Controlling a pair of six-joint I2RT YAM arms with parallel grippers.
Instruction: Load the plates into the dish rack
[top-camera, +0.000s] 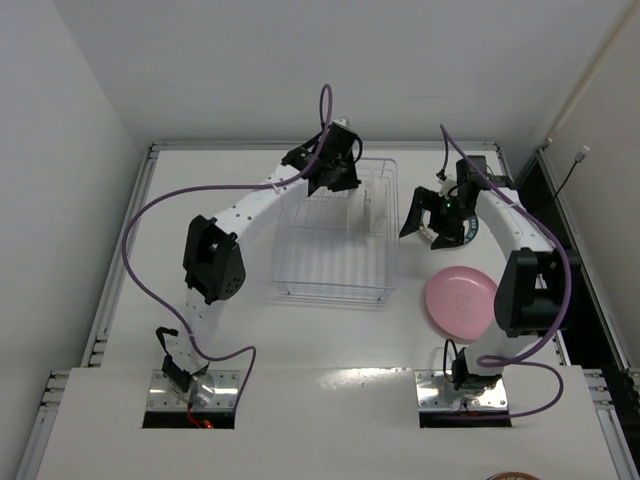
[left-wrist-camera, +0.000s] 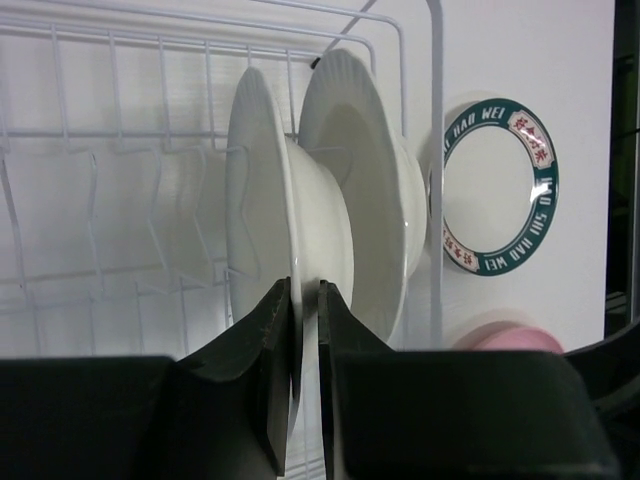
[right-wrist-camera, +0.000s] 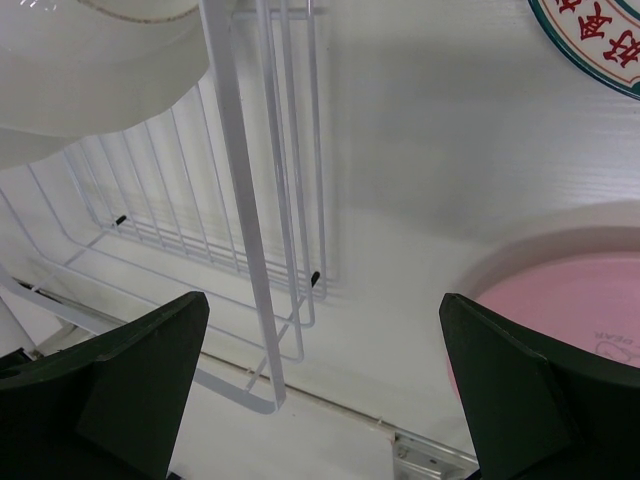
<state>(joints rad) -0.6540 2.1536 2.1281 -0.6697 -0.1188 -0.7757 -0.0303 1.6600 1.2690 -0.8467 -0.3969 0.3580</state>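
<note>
The wire dish rack (top-camera: 340, 295) lies mid-table. Two pale, whitish plates stand upright in its far end: the left plate (left-wrist-camera: 262, 190) and a second plate (left-wrist-camera: 350, 160) to the right of it. My left gripper (left-wrist-camera: 304, 287) is over that end (top-camera: 335, 178), its jaws closed to a narrow gap on the left plate's rim. The teal-rimmed plate (left-wrist-camera: 500, 185) lies flat on the table right of the rack, partly under my right gripper (top-camera: 428, 228). The pink plate (top-camera: 460, 303) lies flat nearer the arm bases. My right gripper (right-wrist-camera: 325, 400) is wide open and empty, above the table between the rack (right-wrist-camera: 240, 200) and the pink plate (right-wrist-camera: 570, 310).
The rack's near slots hold nothing. A raised metal rail runs along the table's edges (top-camera: 150, 200). Purple cables loop off both arms (top-camera: 135, 240). The right arm's elbow (top-camera: 530, 290) hangs over the pink plate's right side.
</note>
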